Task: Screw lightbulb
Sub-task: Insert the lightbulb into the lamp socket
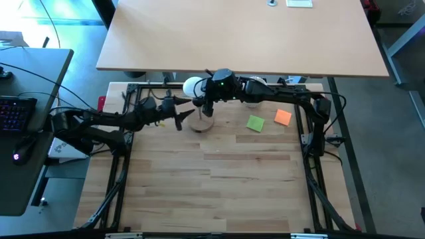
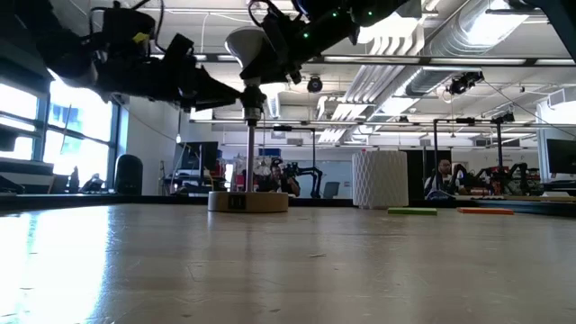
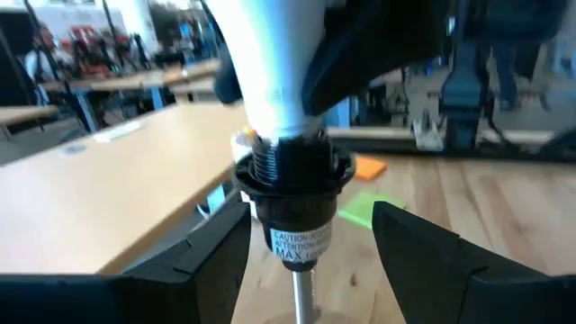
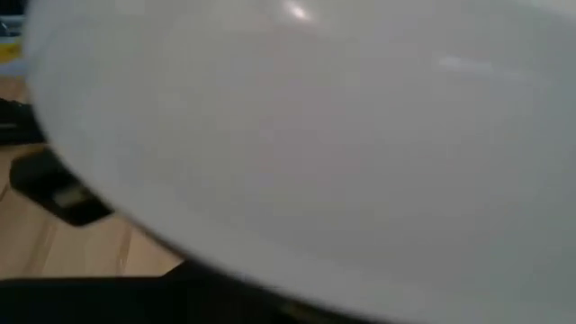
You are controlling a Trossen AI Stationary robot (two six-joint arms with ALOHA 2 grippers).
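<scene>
Small white frosted-globe lightbulb (image 3: pixel 270 63) sits base-down in black threaded socket (image 3: pixel 292 184), which tops a thin metal stem (image 2: pixel 249 153) on a round wooden base (image 2: pixel 247 202); all at far-centre of light wood-plank table (image 1: pixel 219 179). Bulb threads partly visible at socket rim in left wrist view.

R gripper (image 2: pixel 270 49) comes in from the right, clamped round bulb globe from above; right wrist view filled w/ white globe (image 4: pixel 297 135).

L gripper (image 1: pixel 180 117) reaches in from the left at socket height, fingers (image 3: pixel 432 252) spread either side of socket, apart from it, not touching.

Also on table: green square sticky note (image 1: pixel 255 123) and orange square sticky note (image 1: pixel 283 117) to the right of lamp, well apart from it; white ribbed cylindrical cup (image 2: pixel 379 179) behind them, near far edge.
</scene>
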